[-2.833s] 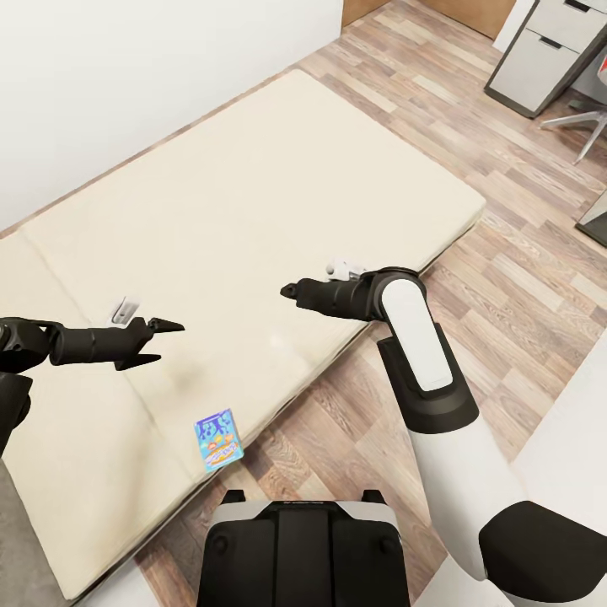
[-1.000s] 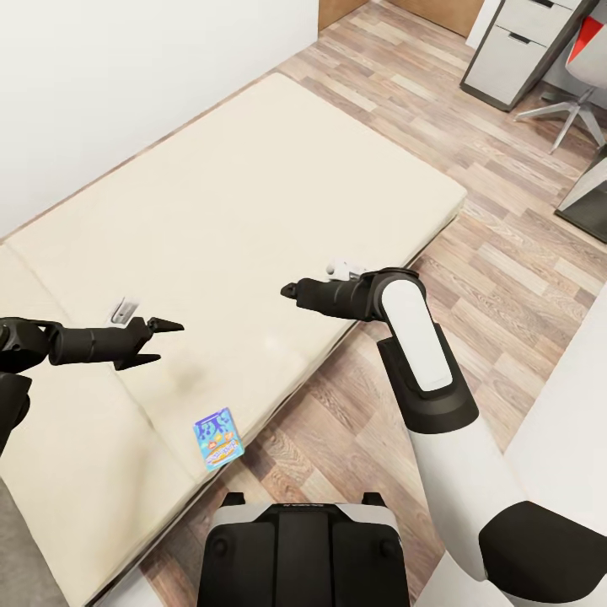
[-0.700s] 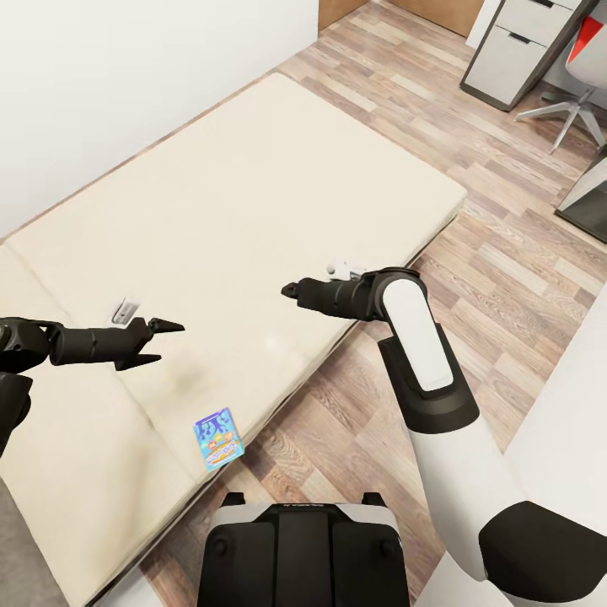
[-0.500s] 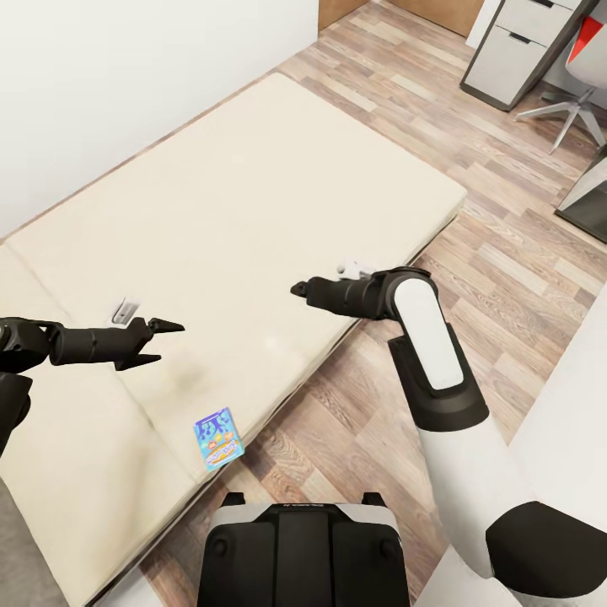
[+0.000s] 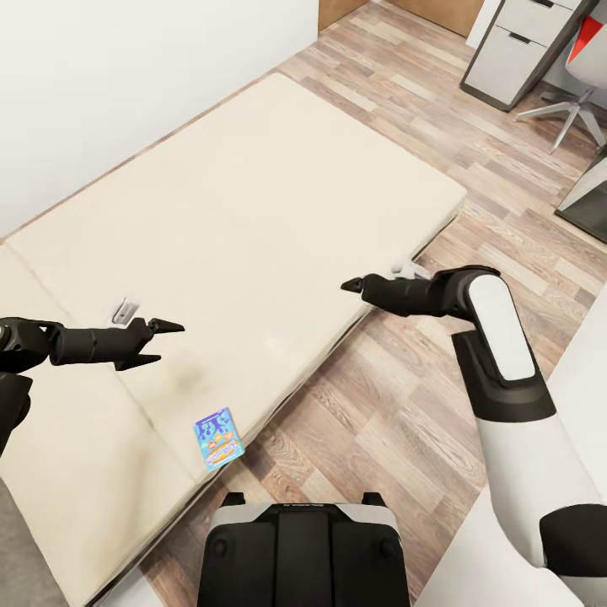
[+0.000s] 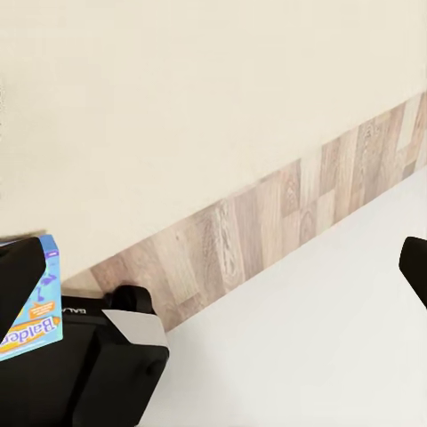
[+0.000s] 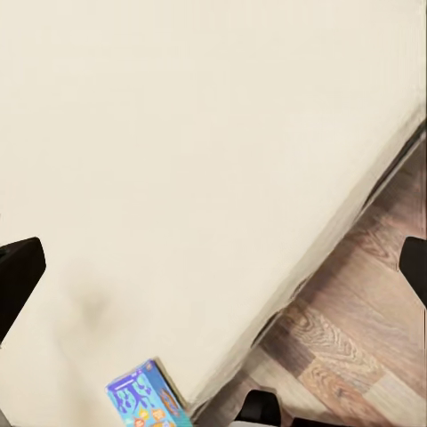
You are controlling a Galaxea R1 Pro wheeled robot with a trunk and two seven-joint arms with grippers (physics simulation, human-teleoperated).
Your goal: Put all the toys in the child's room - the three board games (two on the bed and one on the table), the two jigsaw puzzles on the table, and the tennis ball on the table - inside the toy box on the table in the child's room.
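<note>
Now both end effectors spread, empty; blue board game at bed edge.

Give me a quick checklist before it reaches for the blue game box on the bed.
1. Blue game box in view: ok; it lies flat near the bed's edge, close to the robot's base.
2. Box free of both grippers: ok.
3. Left gripper open and empty: ok; its fingers are spread, nothing between them.
4. Right gripper ready: cannot tell from the head view; the wrist view suggests the fingers are apart and empty.
5. Nearer gripper: the left one looks closer to the box; ok to use, probably.
6. Second game box on the bed located: not ok; no other box shows on the mattress part in view.
</note>
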